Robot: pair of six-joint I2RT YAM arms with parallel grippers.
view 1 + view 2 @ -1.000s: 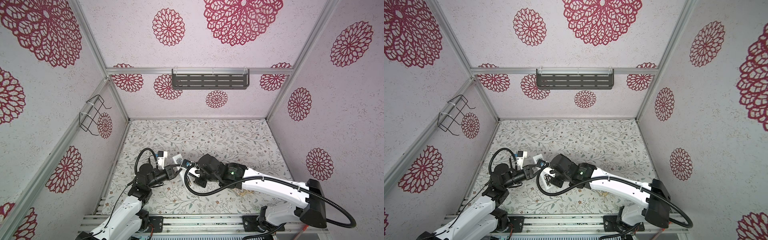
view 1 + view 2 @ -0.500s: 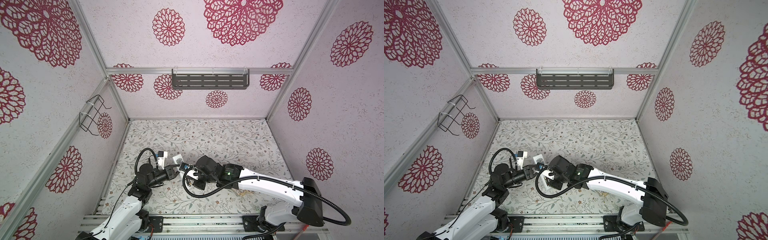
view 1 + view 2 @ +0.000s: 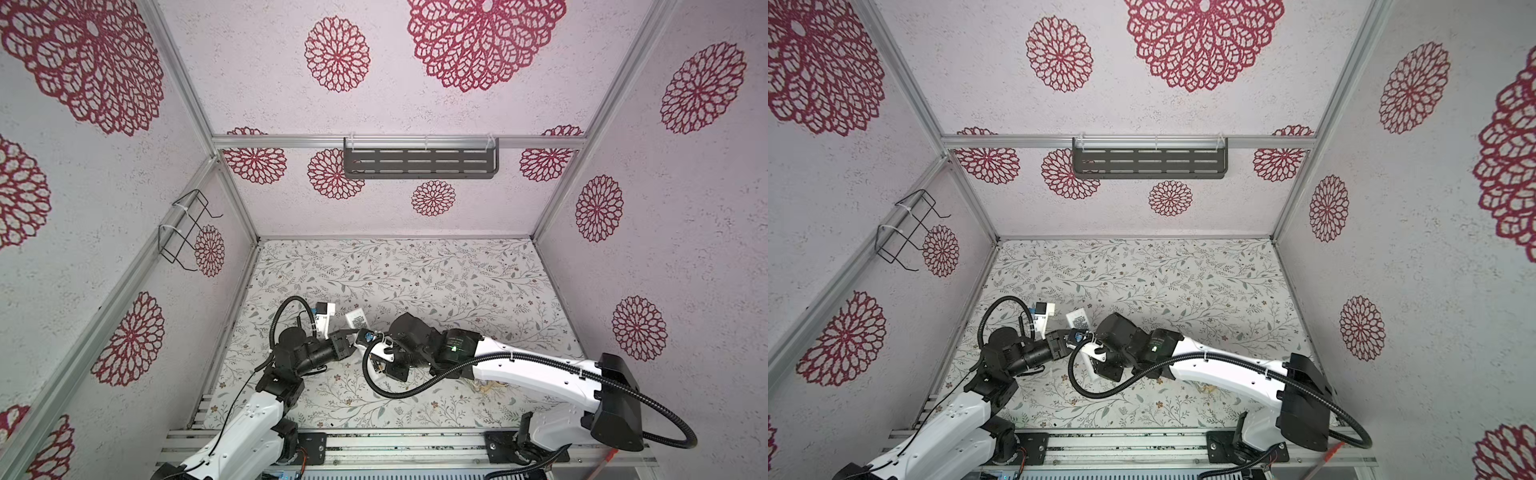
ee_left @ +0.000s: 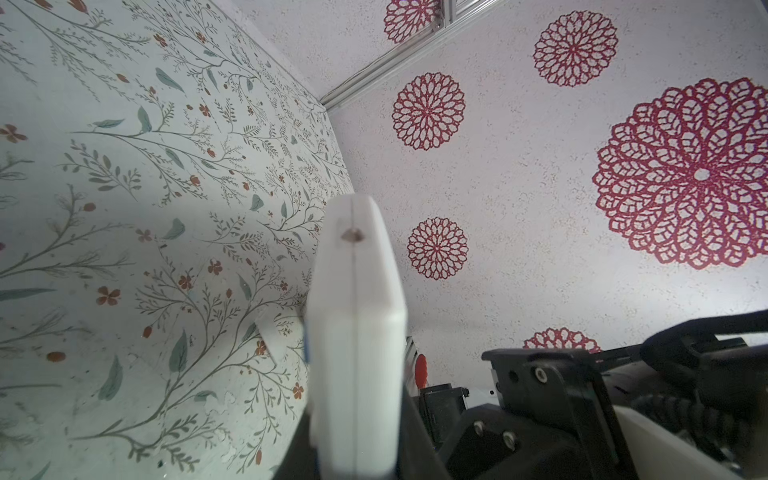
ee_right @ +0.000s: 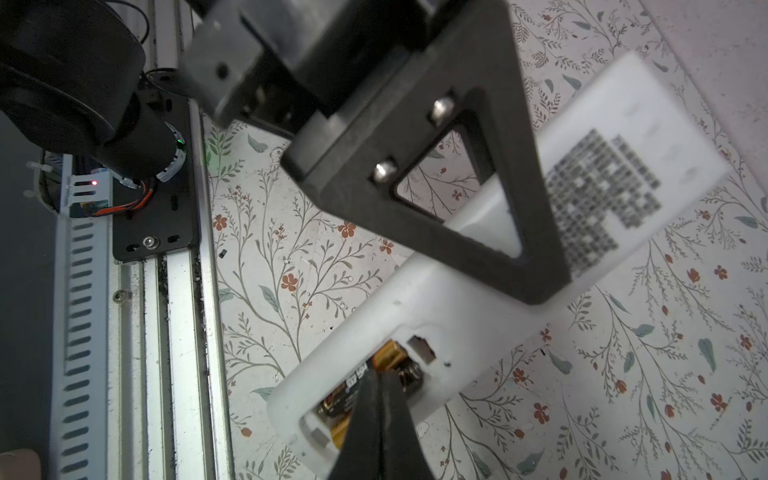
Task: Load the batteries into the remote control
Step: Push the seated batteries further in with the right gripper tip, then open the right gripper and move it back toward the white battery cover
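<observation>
The white remote control (image 5: 415, 299) is held off the floral table, back side toward the right wrist view, with its code sticker (image 5: 602, 199) blurred. My left gripper (image 4: 356, 440) is shut on the remote (image 4: 355, 332), which shows edge-on in the left wrist view. The battery bay is open, and the batteries (image 5: 388, 353) lie in it, black with gold ends. My right gripper (image 5: 380, 376) is shut, its tips pressed together against the batteries in the bay. In both top views the remote (image 3: 356, 321) (image 3: 1077, 321) sits between the two wrists at front left.
A small pale flat piece (image 4: 272, 338) lies on the table beside the remote. Pale cords (image 3: 484, 386) show under the right arm. The aluminium front rail (image 5: 178, 311) runs close by. A dark shelf (image 3: 419, 164) and a wire rack (image 3: 183, 232) hang on the walls.
The right arm has shifted slightly left toward the remote and its jaws have closed the last bit. The left arm and the remote have stayed in place.
</observation>
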